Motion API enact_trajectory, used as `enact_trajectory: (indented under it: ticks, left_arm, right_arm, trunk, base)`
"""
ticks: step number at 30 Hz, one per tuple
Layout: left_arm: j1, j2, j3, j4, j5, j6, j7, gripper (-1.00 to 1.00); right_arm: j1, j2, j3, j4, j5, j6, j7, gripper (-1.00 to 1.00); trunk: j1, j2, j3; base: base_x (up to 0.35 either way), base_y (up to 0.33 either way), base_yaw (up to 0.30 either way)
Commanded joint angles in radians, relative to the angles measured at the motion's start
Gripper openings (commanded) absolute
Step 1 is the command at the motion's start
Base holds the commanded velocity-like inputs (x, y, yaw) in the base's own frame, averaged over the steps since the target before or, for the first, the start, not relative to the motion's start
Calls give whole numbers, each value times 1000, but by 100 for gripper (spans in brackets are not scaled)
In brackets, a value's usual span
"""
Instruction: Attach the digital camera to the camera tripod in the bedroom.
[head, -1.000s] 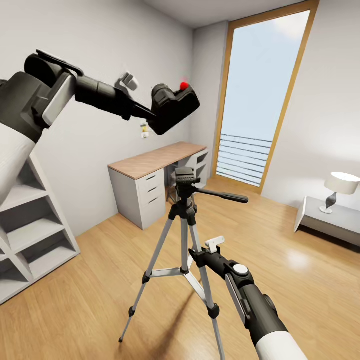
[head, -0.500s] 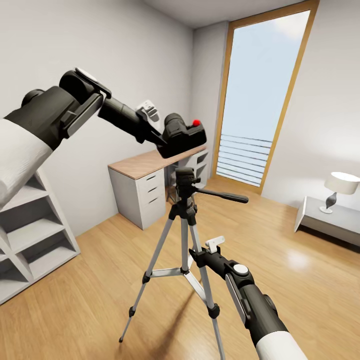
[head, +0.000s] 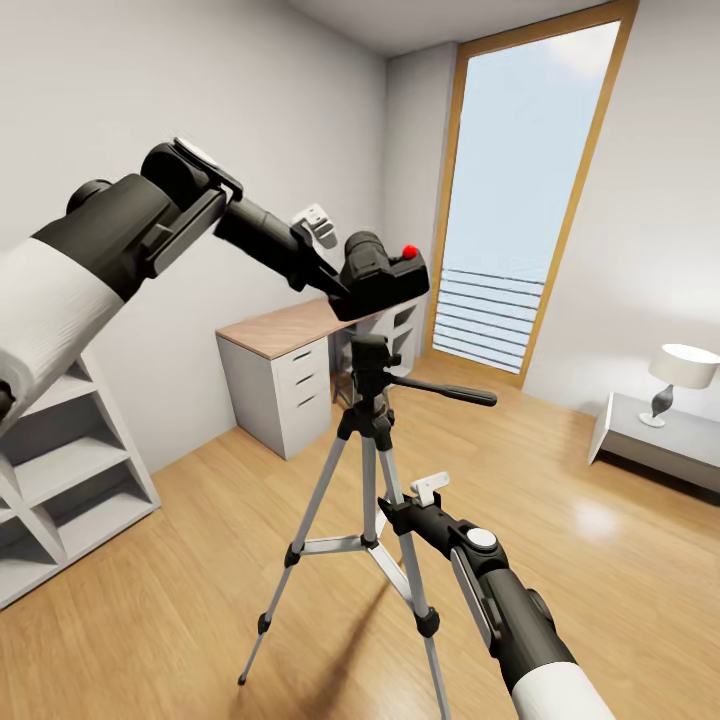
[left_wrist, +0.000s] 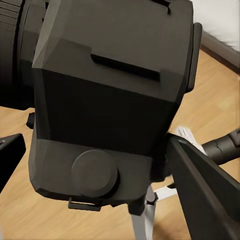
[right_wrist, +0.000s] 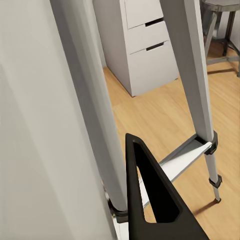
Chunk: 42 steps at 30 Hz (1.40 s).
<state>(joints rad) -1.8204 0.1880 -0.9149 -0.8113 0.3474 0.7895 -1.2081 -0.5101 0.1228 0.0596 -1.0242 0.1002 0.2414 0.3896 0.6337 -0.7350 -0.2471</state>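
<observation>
Head view: the left gripper (head: 335, 285) is clamped on the digital camera (head: 385, 283), which hangs just above the black head of the camera tripod (head: 370, 365) and slightly toward the window (head: 520, 190) from it. A small gap separates them. The camera's long axis runs roughly level, red dot on top, so what remains looks like a short descent with a small shift back over the head. The tripod's pan handle points away toward the window side. The right gripper (head: 425, 495) sits low, beside the tripod's legs; I cannot tell its opening here.

Left wrist view: the digital camera (left_wrist: 112, 95) sits between the dark fingers (left_wrist: 210, 195), with the tripod's silver leg directly beyond its underside.

Right wrist view: the tripod's silver legs (right_wrist: 192, 70) stand close by, one black fingertip (right_wrist: 150, 195) in front of them, holding nothing that I can see; the other finger is hidden, so its spread stays unclear
</observation>
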Motion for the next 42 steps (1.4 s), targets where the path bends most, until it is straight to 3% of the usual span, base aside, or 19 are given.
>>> enact_trajectory:
  ticks: [1,6,10,15,16,32,42]
  left_arm:
    - [-2,-3,-5,0,6,7,1,-100]
    - [-2,-32,-13,21,6,7,3,-100]
    - [-2,-51,-67,59,6,7,3,-100]
    - [-2,-56,-117,78,8,7,2,-100]
    - [-2,-53,-124,72,6,48,12,-100]
    - [-2,-36,-117,64,2,64,21,-100]
    - [-2,0,-114,65,3,35,25,-100]
  right_arm:
    - [-1,0,-3,56,38,41,-2,-100]
    - [-1,0,-3,56,38,41,-2,-100]
    - [-1,0,-3,56,38,41,-2,-100]
    - [-1,0,-3,56,38,41,-2,-100]
    - [-1,0,-3,56,38,41,-2,-100]
    - [-1,0,-3,55,38,41,0,-100]
    - [-1,-2,-3,54,38,41,2,-100]
  trunk:
    - [0,-1,-2]
    - [0,-1,-2]
    - [0,-1,-2]
    - [0,-1,-2]
    - [0,-1,-2]
    - [0,-1,-2]
    - [0,-1,-2]
  base:
    - [0,0,0]
    - [0,0,0]
    - [0,0,0]
    - [0,0,0]
    - [0,0,0]
    - [0,0,0]
    - [0,0,0]
